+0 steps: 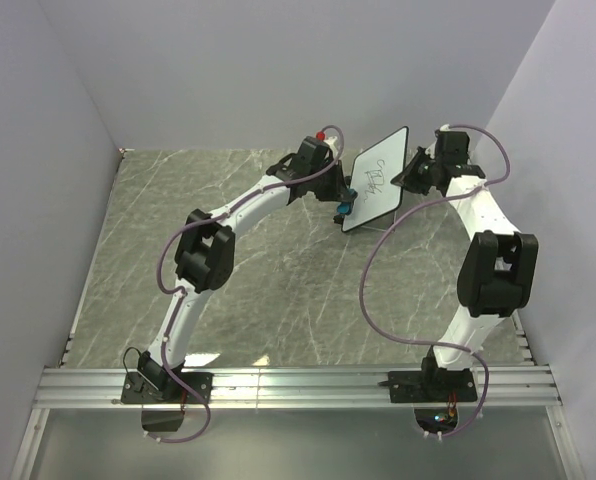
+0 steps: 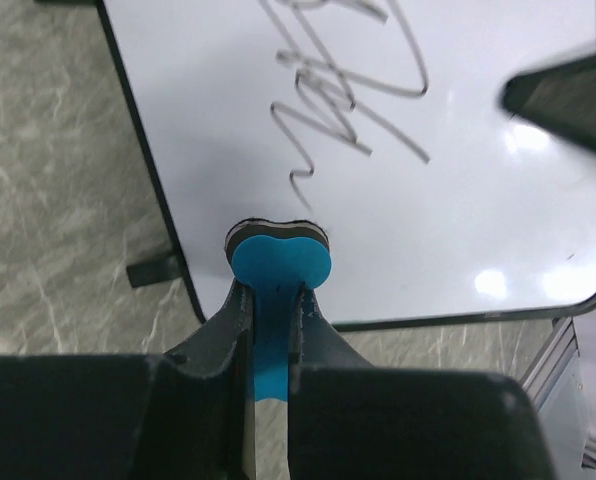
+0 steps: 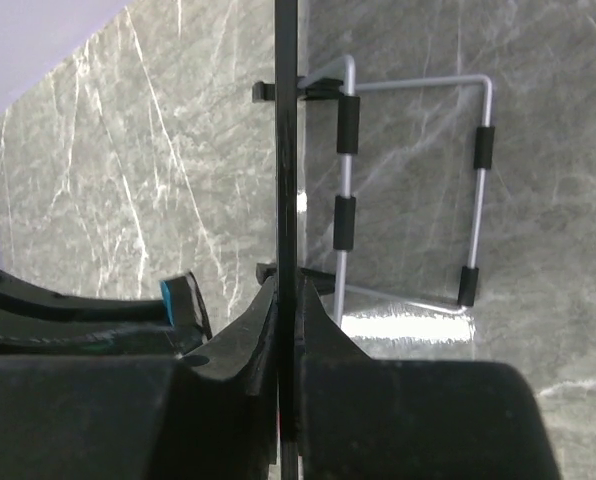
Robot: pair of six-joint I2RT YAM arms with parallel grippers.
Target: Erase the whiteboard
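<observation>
The whiteboard [image 1: 380, 178] stands tilted at the back of the table, with black scribbles [image 1: 371, 181] on its face. My right gripper [image 1: 415, 173] is shut on the board's right edge, which shows edge-on in the right wrist view [image 3: 287, 150]. My left gripper [image 1: 346, 200] is shut on a small blue eraser [image 2: 278, 262]. The eraser's dark felt face touches the board [image 2: 458, 200] just below the scribbles [image 2: 348, 100], near the board's lower left edge.
The board's wire stand [image 3: 414, 190] with black sleeves shows behind it. Grey marble tabletop [image 1: 278, 290] lies in front. Purple-white walls enclose the back and sides. An aluminium rail [image 1: 298, 385] runs along the near edge.
</observation>
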